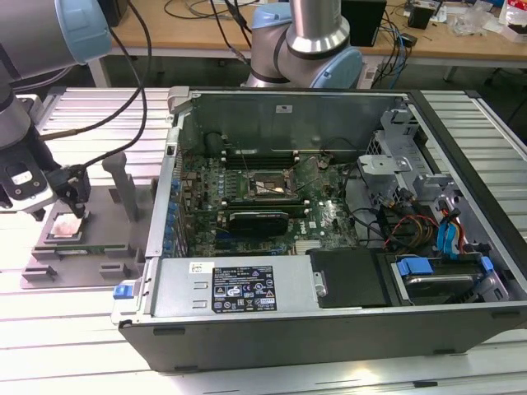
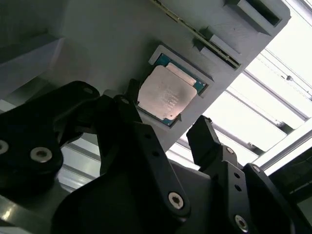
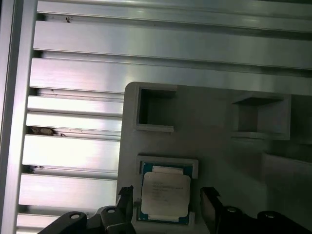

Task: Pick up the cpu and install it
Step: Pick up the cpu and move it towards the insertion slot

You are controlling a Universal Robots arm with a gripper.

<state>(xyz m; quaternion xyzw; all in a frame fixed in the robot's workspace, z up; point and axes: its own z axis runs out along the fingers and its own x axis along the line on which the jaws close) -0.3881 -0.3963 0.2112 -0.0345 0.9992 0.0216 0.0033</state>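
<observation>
Pincer first: found it released, black fingers spread wider than the cpu and standing off two opposite edges of it, clasping nothing. Saw this in both wrist views, with a strip of grey tray showing between chip and fingertip on each side.

Found the cpu lying flat, metal top upward, in a shallow square recess of the tray, directly under the pincer. Made out a thin teal-green border round the pale metal lid in the second wrist view. Noted two hollow rectangular pockets elsewhere in the tray in the first wrist view, and one upright grey post rising from it in the exterior view.

Located the tray on the slatted aluminium bench, close to the bench edge at the exterior view's left. Just beside it, over the middle of the bench, saw an open computer case lying on its side with the green motherboard exposed. Picked out the black socket near the board's middle, framed in metal, well apart from the cpu. Could not tell whether anything sat in it. Traced the arm from the exterior view's left down to the pincer over the tray.
</observation>
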